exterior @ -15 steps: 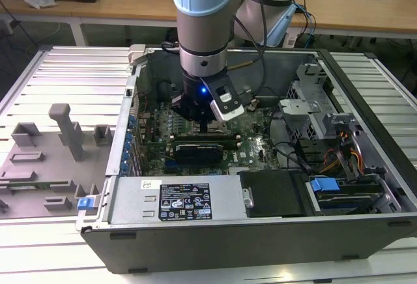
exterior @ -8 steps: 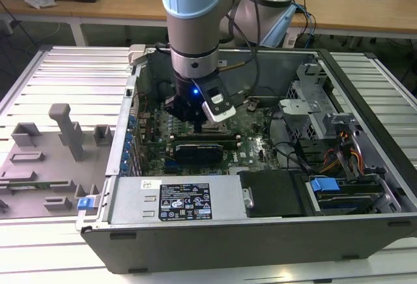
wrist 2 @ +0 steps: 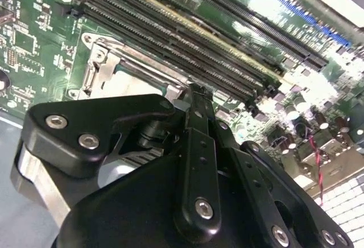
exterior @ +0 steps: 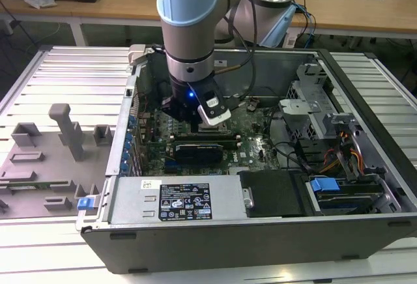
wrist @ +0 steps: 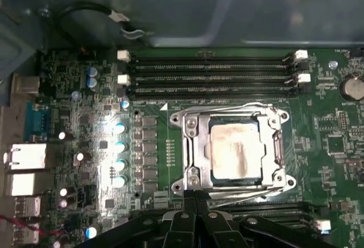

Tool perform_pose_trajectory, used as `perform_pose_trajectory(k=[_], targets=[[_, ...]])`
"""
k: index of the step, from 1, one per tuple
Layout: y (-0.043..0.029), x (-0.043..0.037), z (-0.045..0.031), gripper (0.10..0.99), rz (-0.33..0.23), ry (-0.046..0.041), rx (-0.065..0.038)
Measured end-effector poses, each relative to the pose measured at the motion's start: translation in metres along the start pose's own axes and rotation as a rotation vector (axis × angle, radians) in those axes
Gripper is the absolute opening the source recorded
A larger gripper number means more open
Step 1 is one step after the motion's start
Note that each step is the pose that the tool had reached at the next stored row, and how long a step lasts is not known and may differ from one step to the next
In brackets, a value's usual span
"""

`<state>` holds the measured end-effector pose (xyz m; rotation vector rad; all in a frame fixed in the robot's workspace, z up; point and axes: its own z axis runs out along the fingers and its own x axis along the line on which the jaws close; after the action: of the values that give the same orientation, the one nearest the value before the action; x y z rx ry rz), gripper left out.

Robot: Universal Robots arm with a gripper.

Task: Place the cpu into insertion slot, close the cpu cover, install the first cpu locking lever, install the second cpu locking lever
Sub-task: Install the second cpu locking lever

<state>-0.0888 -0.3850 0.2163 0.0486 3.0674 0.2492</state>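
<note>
The arm (exterior: 189, 30) reaches down into an open computer case (exterior: 260, 232) that lies on a slatted table (exterior: 58, 75), and the gripper (exterior: 195, 118) hangs low over the green motherboard (exterior: 251, 141), close above the socket.

In the first wrist view the cpu (wrist: 235, 151) sits flat in the socket, its pale silver-beige top showing through the cut-out of the cover (wrist: 193, 145). The cover is down over the chip — its metal frame lies around all four sides of it. Thin locking levers (wrist: 239, 110) run along the edges of the frame; whether they are latched I cannot tell. Four dark memory slots (wrist: 210, 74) lie beside the socket, and a row of lit capacitors (wrist: 118, 154) stands on its other side.

The black fingers (wrist: 196, 202) are drawn together, tips touching and nothing between them, and they point at the socket's edge just beside the cover frame (wrist 2: 114, 60). In the second wrist view the gripper (wrist 2: 196, 91) body hides most of the socket, with the tips right at the frame's edge.

In the exterior view, a grey fixture tray (exterior: 45, 160) rests on the table to the left of the case, well apart from the arm.
</note>
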Motion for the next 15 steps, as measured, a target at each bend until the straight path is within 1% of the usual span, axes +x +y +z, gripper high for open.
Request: perform_pose_trajectory(k=[2, 4, 5, 7, 8, 10, 12, 13, 14, 15], targets=[[-0.0045, 0.0001, -0.0004, 0.106, 0.0, 0.0, 0.0], [-0.0069, 0.0, -0.0004, 0.106, 0.0, 0.0, -0.002], [-0.0072, 0.0001, 0.0002, 0.106, 0.0, 0.0003, -0.008], [-0.0075, 0.0001, 0.0018, 0.106, -0.001, 0.0015, -0.035], [-0.0078, 0.0003, 0.0025, 0.106, -0.002, 0.002, -0.043], [-0.0087, 0.0006, 0.0041, 0.106, -0.004, 0.0027, -0.057], [-0.0098, 0.0012, 0.0061, 0.106, -0.005, 0.0034, -0.068], [-0.0101, 0.0014, 0.0068, 0.106, -0.006, 0.0036, -0.07], [-0.0105, 0.0021, 0.0087, 0.106, -0.007, 0.0039, -0.076], [-0.0108, 0.0028, 0.01, 0.106, -0.007, 0.0042, -0.079]])
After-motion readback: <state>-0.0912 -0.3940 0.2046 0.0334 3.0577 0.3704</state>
